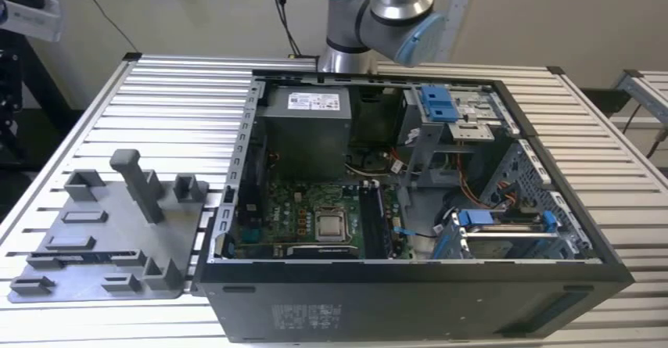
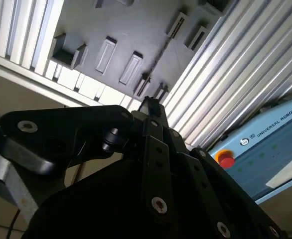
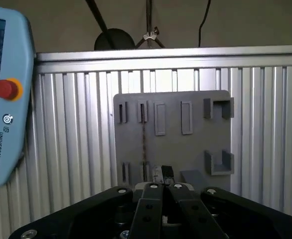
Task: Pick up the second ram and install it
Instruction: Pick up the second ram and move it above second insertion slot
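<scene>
So the slatted metal table [image 1: 156, 90] had the grey plate [image 1: 105, 238] lying flat on it. The open computer case [image 1: 418, 301] sat right next to the plate, on the exterior view's right of it, with the green board [image 1: 303, 207] showing inside. A blue control tablet with a red button [image 3: 1, 99] lay on the table, past the plate's side, well apart from it.

The gripper [image 3: 162, 174] hung over the plate looking down at it. In both wrist views its jaws looked closed tip to tip, with nothing between them.

The second ram [image 3: 144, 142] was a thin dark strip standing on its edge on the plate. It sat in the second pair of slots in from one side edge of the plate. The gripper wasn't touching it.
</scene>
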`<state>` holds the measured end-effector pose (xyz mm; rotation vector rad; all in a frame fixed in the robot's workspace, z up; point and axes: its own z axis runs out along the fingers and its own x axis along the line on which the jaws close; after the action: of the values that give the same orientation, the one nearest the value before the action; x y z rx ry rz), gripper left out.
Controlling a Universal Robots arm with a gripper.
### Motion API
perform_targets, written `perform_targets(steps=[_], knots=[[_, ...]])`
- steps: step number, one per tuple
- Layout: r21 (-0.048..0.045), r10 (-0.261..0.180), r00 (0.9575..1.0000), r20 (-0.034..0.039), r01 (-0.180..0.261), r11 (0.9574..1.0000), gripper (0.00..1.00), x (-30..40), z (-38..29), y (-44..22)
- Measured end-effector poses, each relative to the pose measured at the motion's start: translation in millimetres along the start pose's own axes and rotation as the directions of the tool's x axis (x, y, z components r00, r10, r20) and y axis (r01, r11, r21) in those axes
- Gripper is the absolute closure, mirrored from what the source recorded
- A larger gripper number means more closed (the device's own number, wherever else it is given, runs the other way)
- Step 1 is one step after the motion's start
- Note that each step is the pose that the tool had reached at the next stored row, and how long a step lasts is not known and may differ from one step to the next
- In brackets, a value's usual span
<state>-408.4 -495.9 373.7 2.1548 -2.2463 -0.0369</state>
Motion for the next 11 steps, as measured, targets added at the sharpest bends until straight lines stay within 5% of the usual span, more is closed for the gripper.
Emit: perform_targets(steps=[4, 11], knots=[[0.0168, -0.004, 1.0000, 0.0007, 0.004, 0.9999, 0.89, 0.0, 0.9, 0.1], [0.0185, -0.004, 1.0000, 0.0009, 0.004, 0.9998, 0.89, 0.4, 0.9, 0.1]])
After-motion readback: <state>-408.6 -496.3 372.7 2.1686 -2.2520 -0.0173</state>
